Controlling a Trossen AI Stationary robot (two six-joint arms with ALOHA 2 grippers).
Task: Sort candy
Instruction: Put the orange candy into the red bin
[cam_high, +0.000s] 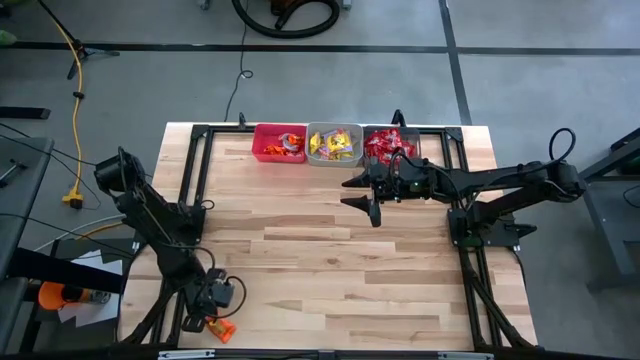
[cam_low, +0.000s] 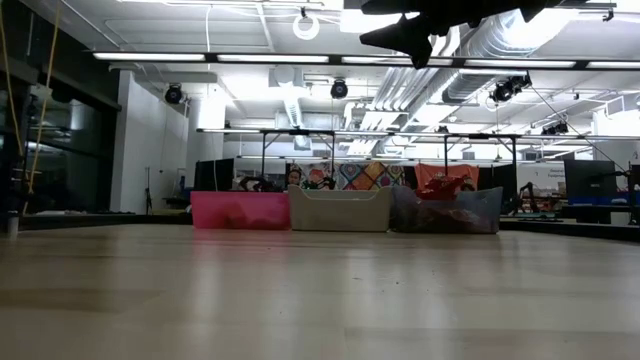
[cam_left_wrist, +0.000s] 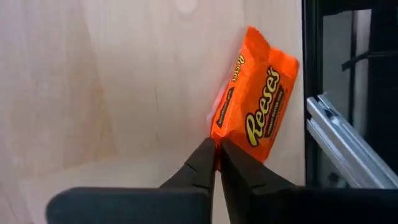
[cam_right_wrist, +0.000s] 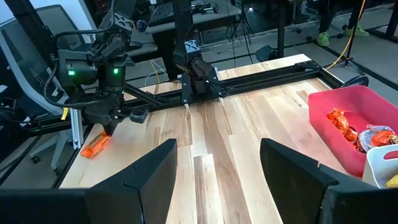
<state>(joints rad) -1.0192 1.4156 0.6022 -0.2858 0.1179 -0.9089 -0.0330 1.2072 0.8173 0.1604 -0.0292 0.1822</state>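
Observation:
An orange candy packet (cam_left_wrist: 255, 99) lies flat on the wood at the table's near left corner (cam_high: 223, 331), beside the black frame rail. My left gripper (cam_left_wrist: 217, 155) stands over it, pointing steeply down, shut on its far left corner; the right wrist view shows it too (cam_right_wrist: 111, 127). My right gripper (cam_high: 362, 195) hangs open and level above the table in front of the bins, holding nothing. The red bin (cam_high: 278, 143), the clear grey bin (cam_high: 334, 145) and the dark bin (cam_high: 392, 145) at the far edge hold several candies. My left gripper pinches the orange packet's far left corner, at the thin sealed edge, between its two fingertips. The fingers come slanting down from above. The packet lies flat on the table.
The black frame rail (cam_left_wrist: 339, 149) runs close beside the packet. A wide stretch of bare wood (cam_high: 330, 260) lies between the packet and the three bins. The low view shows the bins (cam_low: 340, 208) side by side at the far edge.

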